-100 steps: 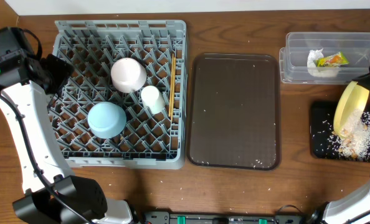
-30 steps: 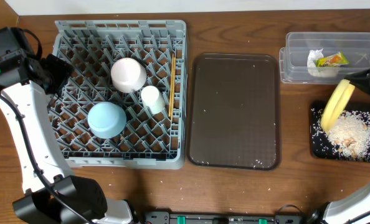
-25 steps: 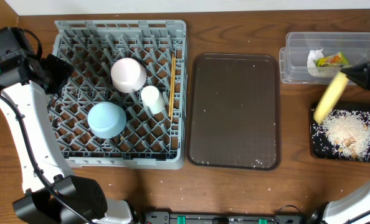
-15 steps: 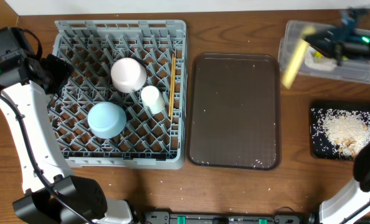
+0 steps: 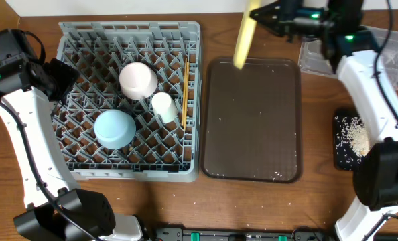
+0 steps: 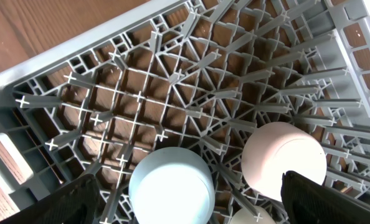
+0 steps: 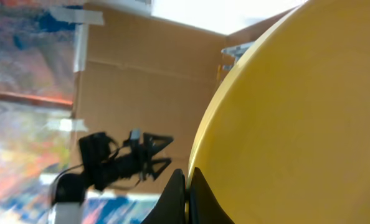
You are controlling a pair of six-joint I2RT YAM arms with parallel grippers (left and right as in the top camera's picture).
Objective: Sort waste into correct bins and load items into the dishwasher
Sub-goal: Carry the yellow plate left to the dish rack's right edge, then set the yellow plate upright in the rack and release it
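My right gripper (image 5: 258, 12) (image 7: 186, 198) is shut on the rim of the yellow plate (image 5: 243, 37) (image 7: 297, 124). The plate hangs edge-on above the back edge of the brown tray (image 5: 252, 120). In the grey dish rack (image 5: 128, 28) (image 6: 141, 93) sit the pink bowl (image 5: 139, 80) (image 6: 284, 162), the blue bowl (image 5: 114, 128) (image 6: 170, 186), the white cup (image 5: 163, 107) and the chopsticks (image 5: 185, 87). Open and holding nothing, my left gripper (image 5: 63, 75) (image 6: 191, 208) hovers over the rack's left part. Crumbs (image 5: 354, 137) lie on the black tray (image 5: 343, 157).
The clear tub (image 5: 309, 61) stands at the back right, mostly covered by my right arm (image 5: 373, 87), which hides its contents. The black tray is near the table's right edge. A few loose crumbs dot the brown tray and the wood in front.
My right arm swung the yellow plate up and left, from over the black tray, past the clear tub, to above the brown tray's back edge. The left arm stayed still.
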